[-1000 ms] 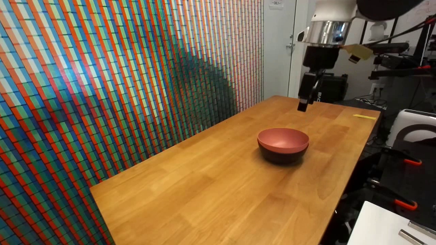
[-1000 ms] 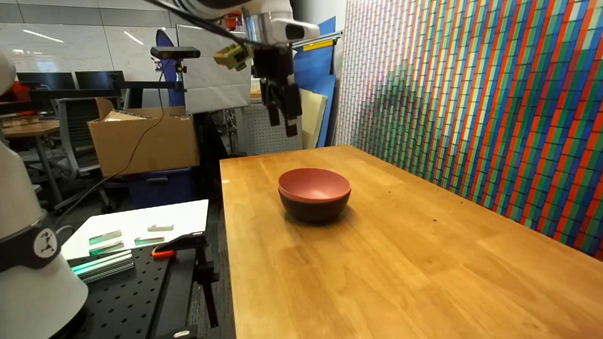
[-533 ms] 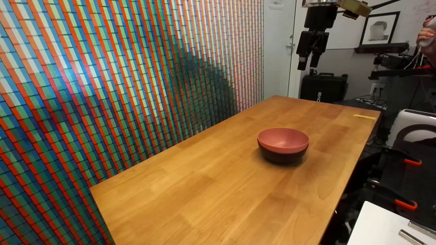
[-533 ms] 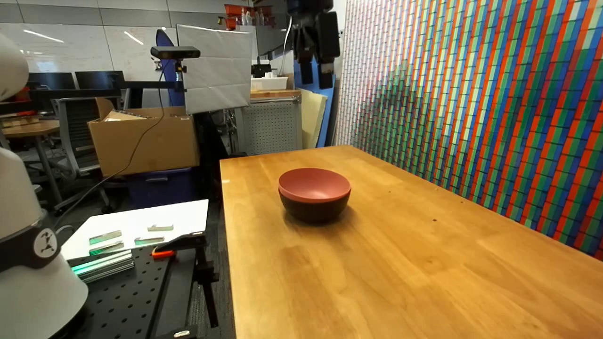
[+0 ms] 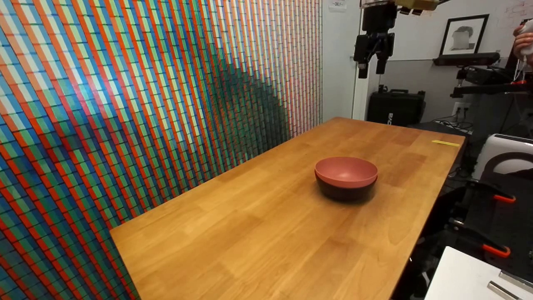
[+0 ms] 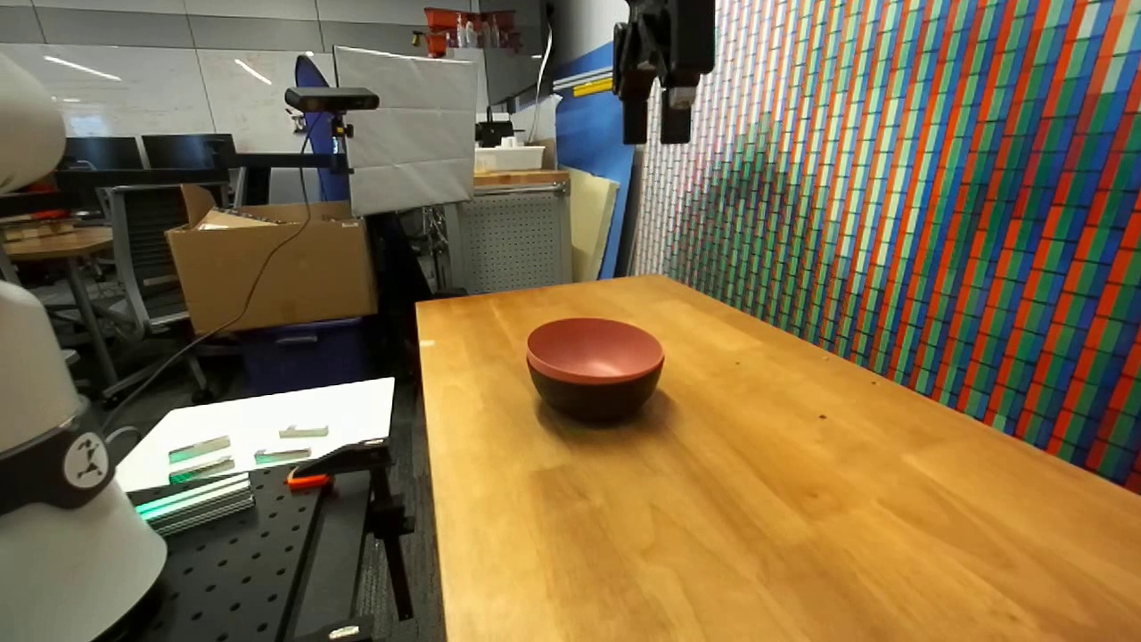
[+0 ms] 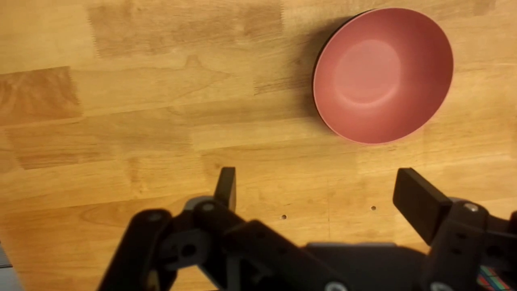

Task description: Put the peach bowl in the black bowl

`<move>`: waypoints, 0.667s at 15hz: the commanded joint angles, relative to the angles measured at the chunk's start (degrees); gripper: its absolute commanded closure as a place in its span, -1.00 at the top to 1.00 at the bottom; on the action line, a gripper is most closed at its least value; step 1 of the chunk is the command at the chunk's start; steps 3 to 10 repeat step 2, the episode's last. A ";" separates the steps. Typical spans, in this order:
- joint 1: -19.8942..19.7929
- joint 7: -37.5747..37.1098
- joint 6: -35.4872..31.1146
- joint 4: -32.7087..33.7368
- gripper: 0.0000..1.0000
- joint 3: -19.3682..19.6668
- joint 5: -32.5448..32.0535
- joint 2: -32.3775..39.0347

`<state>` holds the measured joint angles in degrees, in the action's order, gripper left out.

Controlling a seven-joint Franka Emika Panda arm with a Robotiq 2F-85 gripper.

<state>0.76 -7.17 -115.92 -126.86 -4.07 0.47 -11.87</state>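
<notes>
The peach bowl (image 5: 345,171) is reddish-pink and sits upright inside the black bowl (image 5: 345,193). The other exterior camera shows the same nesting, with the peach bowl (image 6: 595,349) over the black bowl (image 6: 595,399). The black bowl stands on the table. In the wrist view the peach bowl (image 7: 383,75) lies at the upper right and hides nearly all of the black bowl. My gripper (image 5: 372,71) is high above the table, apart from both bowls. It also shows at the top of an exterior view (image 6: 655,134). In the wrist view its fingers (image 7: 317,182) are spread, with nothing between them.
The wooden table (image 5: 250,233) runs alongside a wall of coloured tiles (image 6: 891,223). A yellow strip (image 5: 445,143) lies near a table corner. A white board with metal pieces (image 6: 267,410) is beside the table. A person's hand (image 5: 524,41) shows at the edge.
My gripper has risen well above the bowls and moved sideways toward the tiled wall. Most of the rise came in the first half second. The bowls have not moved.
</notes>
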 commanded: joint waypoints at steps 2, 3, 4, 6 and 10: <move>0.39 -0.13 0.28 0.24 1.00 0.38 -0.12 0.14; 0.39 -0.13 0.28 0.24 1.00 0.38 -0.12 0.14; 0.39 -0.13 0.28 0.24 1.00 0.38 -0.12 0.14; 0.39 -0.13 0.28 0.24 1.00 0.38 -0.12 0.14; 0.39 -0.13 0.28 0.24 1.00 0.38 -0.12 0.14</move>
